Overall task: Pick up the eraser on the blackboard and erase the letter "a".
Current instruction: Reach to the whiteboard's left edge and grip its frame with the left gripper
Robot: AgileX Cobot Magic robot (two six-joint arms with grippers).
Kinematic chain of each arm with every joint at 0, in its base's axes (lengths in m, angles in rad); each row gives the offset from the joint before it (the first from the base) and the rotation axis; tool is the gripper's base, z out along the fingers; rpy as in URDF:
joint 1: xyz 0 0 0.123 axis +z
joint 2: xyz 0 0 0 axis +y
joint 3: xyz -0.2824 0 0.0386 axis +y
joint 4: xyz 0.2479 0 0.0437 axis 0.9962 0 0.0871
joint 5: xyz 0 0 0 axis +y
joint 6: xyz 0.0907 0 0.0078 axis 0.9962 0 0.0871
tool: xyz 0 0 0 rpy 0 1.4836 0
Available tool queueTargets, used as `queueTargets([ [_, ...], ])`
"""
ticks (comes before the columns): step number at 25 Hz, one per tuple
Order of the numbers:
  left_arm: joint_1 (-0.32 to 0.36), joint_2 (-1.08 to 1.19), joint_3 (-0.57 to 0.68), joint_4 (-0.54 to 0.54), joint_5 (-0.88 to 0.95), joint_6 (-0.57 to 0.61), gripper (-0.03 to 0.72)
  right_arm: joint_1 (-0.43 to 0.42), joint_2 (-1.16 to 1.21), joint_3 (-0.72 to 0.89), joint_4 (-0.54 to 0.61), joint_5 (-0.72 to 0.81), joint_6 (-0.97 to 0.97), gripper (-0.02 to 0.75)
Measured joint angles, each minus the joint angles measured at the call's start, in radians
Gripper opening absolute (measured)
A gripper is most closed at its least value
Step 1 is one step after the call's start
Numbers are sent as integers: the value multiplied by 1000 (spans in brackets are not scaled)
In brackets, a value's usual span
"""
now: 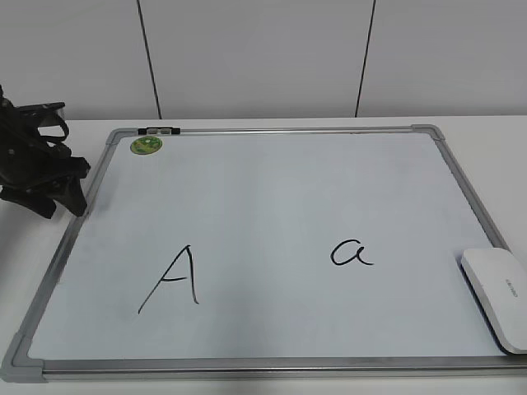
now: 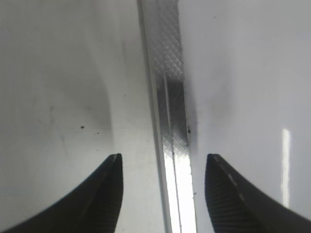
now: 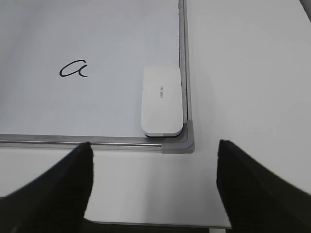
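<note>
Eraser [image 3: 162,101] ahead of wide-open right pincer [image 3: 154,187]: likely light, stiff, smooth plastic; grip across long sides, slip risk

white table [image 1: 486,136], blackboard [image 1: 272,206] flat on it

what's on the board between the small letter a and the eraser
Nothing: in the right wrist view only bare white board separates the letter "a" from the eraser; the exterior view agrees.

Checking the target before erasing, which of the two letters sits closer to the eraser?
The small cursive "a"; the eraser lies just right of it, while the big angular "A" is across the board.
</note>
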Motion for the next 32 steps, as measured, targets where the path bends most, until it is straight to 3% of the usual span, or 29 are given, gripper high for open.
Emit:
queueTargets([
  [11, 36, 8, 0, -61, 2, 41, 332, 0, 0, 0, 0, 0, 0, 587],
  [32, 36, 60, -2, -90, 16, 53, 274, 0, 0, 0, 0, 0, 0, 587],
])
